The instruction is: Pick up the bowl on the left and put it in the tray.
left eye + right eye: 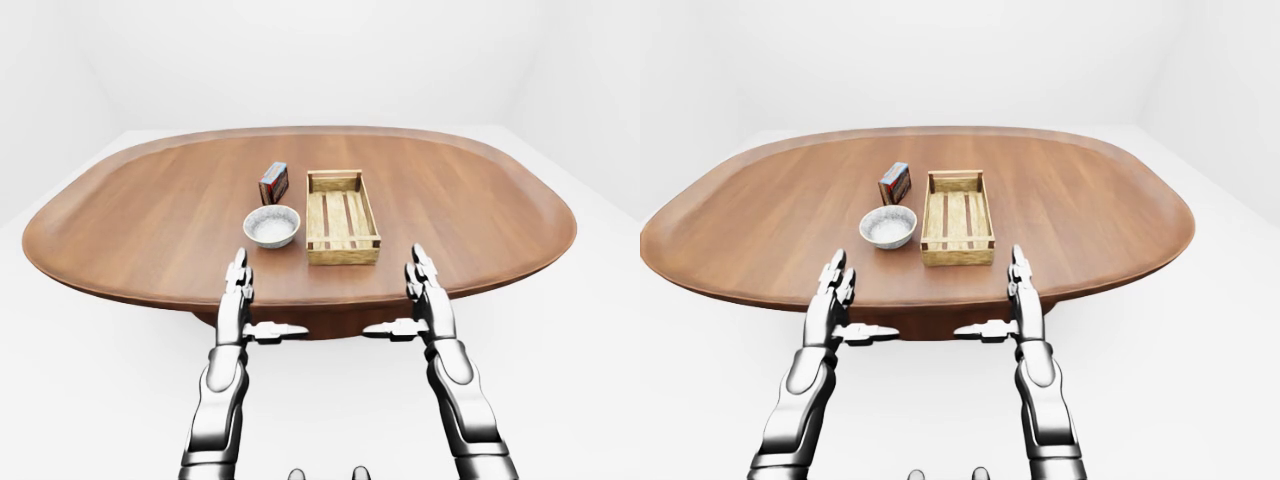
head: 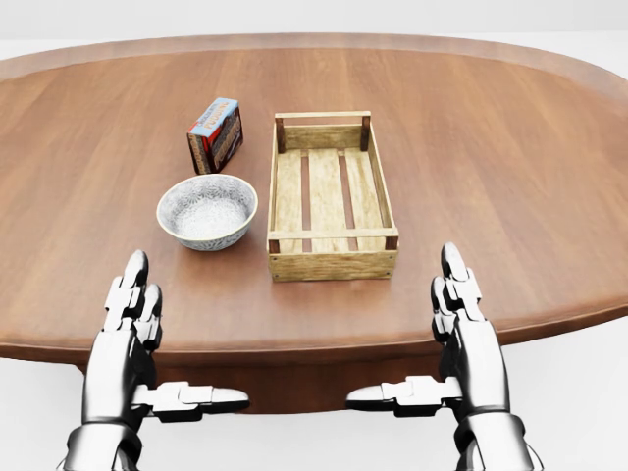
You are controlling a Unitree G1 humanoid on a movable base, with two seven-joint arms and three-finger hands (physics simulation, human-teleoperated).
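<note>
Head view: the bowl (image 2: 207, 211) sits on the table (image 2: 510, 177), just left of the tray (image 2: 332, 257), beyond the left hand (image 2: 132, 324). Both hands are released; right hand (image 2: 461, 324) lies near the tray.

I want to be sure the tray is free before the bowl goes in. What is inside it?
Nothing: the wooden tray holds only its own slatted floor, with tabletop showing through the gaps. The bowl sits outside, to its left in the head view.
</note>
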